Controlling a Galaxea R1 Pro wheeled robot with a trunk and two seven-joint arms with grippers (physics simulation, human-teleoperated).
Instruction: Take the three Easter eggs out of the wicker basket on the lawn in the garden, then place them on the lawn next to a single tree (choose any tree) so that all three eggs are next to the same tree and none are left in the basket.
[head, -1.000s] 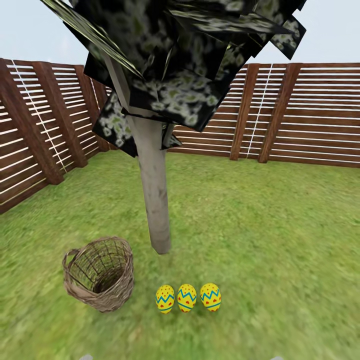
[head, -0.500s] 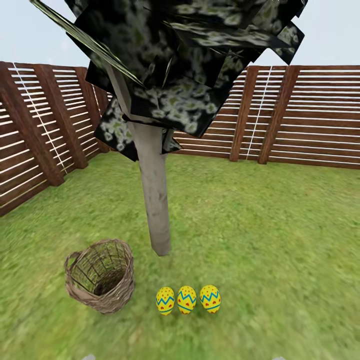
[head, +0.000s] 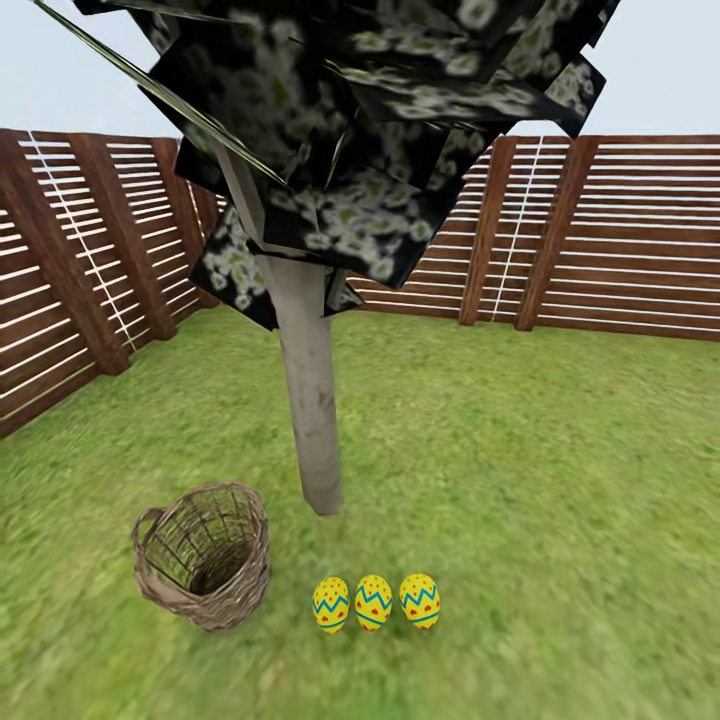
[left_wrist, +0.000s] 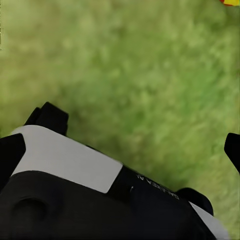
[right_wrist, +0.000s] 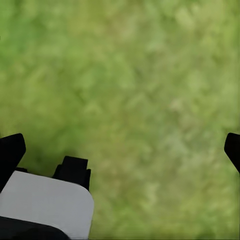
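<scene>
Three Easter eggs lie in a row on the lawn (head: 520, 500): the left egg (head: 331, 604), the middle egg (head: 373, 601) and the right egg (head: 420, 599). They rest just in front of the foot of the tree (head: 312, 420), whose pale trunk rises into dark blossomed foliage. To their left the wicker basket (head: 205, 555) sits tilted, its inside showing no egg. My left gripper (left_wrist: 122, 152) hangs open over grass, a yellow-red sliver of an egg (left_wrist: 231, 2) at that view's corner. Over bare grass, my right gripper (right_wrist: 122, 150) is open too.
The brown slat fence (head: 600, 240) closes the garden behind and to the left (head: 70, 290). Grass spreads wide to the right of the tree. Part of my own white and black body (left_wrist: 65, 160) shows in both wrist views.
The whole head picture has shifted slightly, so the camera moved. Eggs, basket and tree keep their places relative to each other.
</scene>
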